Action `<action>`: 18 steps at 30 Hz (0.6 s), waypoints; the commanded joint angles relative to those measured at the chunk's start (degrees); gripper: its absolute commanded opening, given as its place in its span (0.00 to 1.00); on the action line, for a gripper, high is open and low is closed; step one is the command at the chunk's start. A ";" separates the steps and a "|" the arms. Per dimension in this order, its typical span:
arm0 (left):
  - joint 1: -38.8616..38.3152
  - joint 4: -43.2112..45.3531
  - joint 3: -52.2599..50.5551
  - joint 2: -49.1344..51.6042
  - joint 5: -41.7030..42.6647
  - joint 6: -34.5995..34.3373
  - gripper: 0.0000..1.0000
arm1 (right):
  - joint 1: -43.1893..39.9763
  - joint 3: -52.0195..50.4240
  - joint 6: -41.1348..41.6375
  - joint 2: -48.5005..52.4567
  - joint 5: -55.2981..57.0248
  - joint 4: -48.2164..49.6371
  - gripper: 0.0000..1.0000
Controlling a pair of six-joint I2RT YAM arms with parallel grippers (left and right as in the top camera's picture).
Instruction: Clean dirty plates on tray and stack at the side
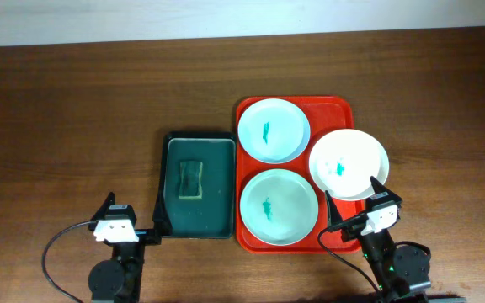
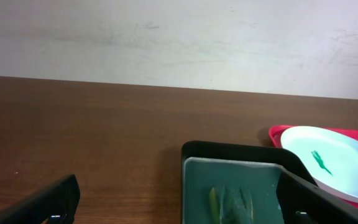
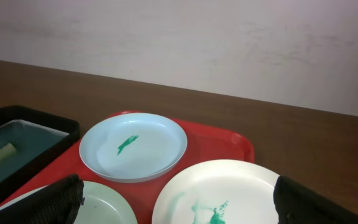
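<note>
Left pincer [image 1: 133,209]: jaws spread wide and holding nothing, raised over the near edge of the desk [image 1: 74,101].
Dark green tray [image 1: 163,168]: just right of the left pincer, its rim below that pincer's right finger. A careless reach down could clip the rim and shove this tray sideways.
Sponge [image 1: 192,178]: ahead and to the right of the left pincer, lying flat in the dark green tray. A shallow pinch may catch only a corner and drop it. Whether it is wet, I cannot tell from these views.
Red tray [image 1: 337,106]: ahead and left of the right pincer, edge to edge with the dark green tray, so any push on one likely passes to the other.
Far plate [image 1: 274,130] and near plate [image 1: 278,206]: inside the red tray, ahead and left of the right pincer, each with a teal smear at centre. Wiping one unheld could make it slide or spin.
Right plate [image 1: 349,164]: directly ahead of the right pincer, smeared, overhanging the red tray's right rim. Downward pressure on the overhanging side could tip it onto the desk.
Right pincer [image 1: 352,199]: jaws wide apart and empty, with the right plate's near edge below its fingers. A sudden drop might knock that edge.
</note>
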 commanded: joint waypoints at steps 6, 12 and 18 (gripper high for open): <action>0.31 -0.31 -0.04 -0.33 -0.42 0.68 0.99 | -0.31 -0.31 0.04 -0.44 -0.13 -0.33 0.98; 0.31 -0.31 -0.04 -0.33 -0.44 0.68 0.99 | -0.31 -0.31 0.04 -0.44 -0.13 -0.33 0.98; 0.28 -0.26 -0.04 -0.33 -0.42 0.68 0.99 | -0.31 -0.31 0.02 -0.44 1.51 -0.35 0.98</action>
